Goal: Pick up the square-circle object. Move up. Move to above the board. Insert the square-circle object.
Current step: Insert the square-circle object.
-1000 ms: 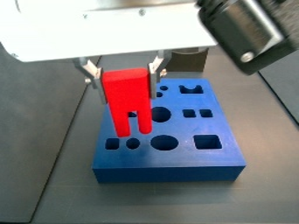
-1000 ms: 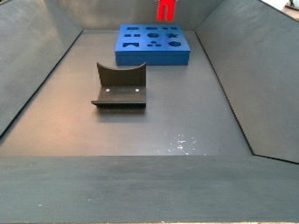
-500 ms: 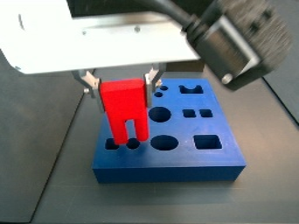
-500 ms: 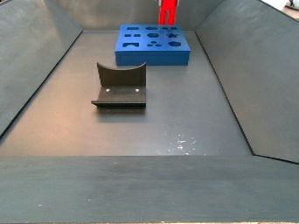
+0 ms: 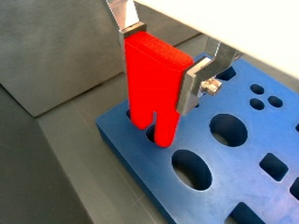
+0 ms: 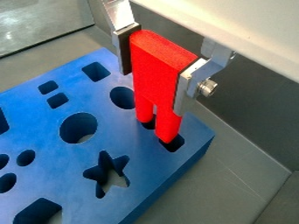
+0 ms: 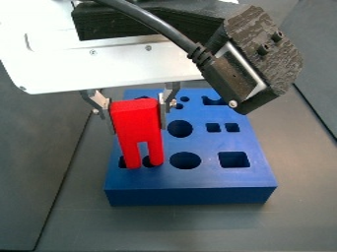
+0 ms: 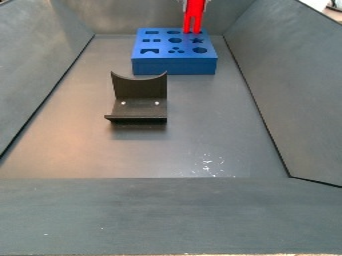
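Note:
My gripper [image 5: 160, 52] [image 6: 158, 63] [image 7: 132, 99] is shut on the square-circle object [image 5: 155, 83] [image 6: 156, 83] [image 7: 137, 128] [image 8: 194, 14], a bright red block with two legs. It hangs upright over a corner of the board [image 5: 233, 166] [image 6: 59, 144] [image 7: 211, 172] [image 8: 171, 52], a blue slab with many cut-outs. In both wrist views the leg tips reach down to two holes near the board's edge, and the silver fingers [image 5: 195, 83] [image 6: 197, 73] clamp the block's upper sides.
The dark L-shaped fixture [image 8: 136, 98] stands on the grey floor in front of the board. Sloping grey walls [image 8: 274, 90] enclose the bin. A black cable and camera housing [image 7: 250, 59] hang over the board in a side view.
The gripper has lowered with the red block; its legs have come from above the board down to the holes at the board's edge.

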You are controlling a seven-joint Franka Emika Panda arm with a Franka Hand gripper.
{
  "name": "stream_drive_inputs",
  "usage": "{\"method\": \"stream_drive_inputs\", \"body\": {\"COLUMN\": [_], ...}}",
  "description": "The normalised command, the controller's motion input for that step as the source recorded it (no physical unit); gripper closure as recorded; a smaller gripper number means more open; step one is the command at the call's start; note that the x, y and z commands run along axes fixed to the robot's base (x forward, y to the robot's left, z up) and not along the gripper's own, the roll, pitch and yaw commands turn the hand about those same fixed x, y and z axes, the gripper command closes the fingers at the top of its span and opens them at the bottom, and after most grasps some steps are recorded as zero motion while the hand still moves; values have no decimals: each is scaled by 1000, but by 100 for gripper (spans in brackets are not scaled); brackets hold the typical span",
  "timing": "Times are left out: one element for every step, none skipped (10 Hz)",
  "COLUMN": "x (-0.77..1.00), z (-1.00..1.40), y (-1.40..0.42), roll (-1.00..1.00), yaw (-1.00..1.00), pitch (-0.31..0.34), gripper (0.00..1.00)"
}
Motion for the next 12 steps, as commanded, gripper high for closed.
{"method": "stream_drive_inputs", "body": {"x": [-83,-157,-294,-180,-157,-11,0,3,37,351,303,226], "z": [-220,-251,-229,-143,-60,-40,-80,-123,-269,-257,-209,-134], "y": [0,0,0,0,0,0,0,0,-91,-120,-66,0], "roll": [0,46,44,17,0,0,0,16,136,157,133,57], "yaw": [0,0,-86,-43,-26,-46,-23,-23,0,0,-6,-11], "pitch": [-123,-77,-79,-86,-69,-20,0,0,-39,-20,0,0], "gripper": [100,100,100,100,100,100,100,100,100,100,100,100]}}
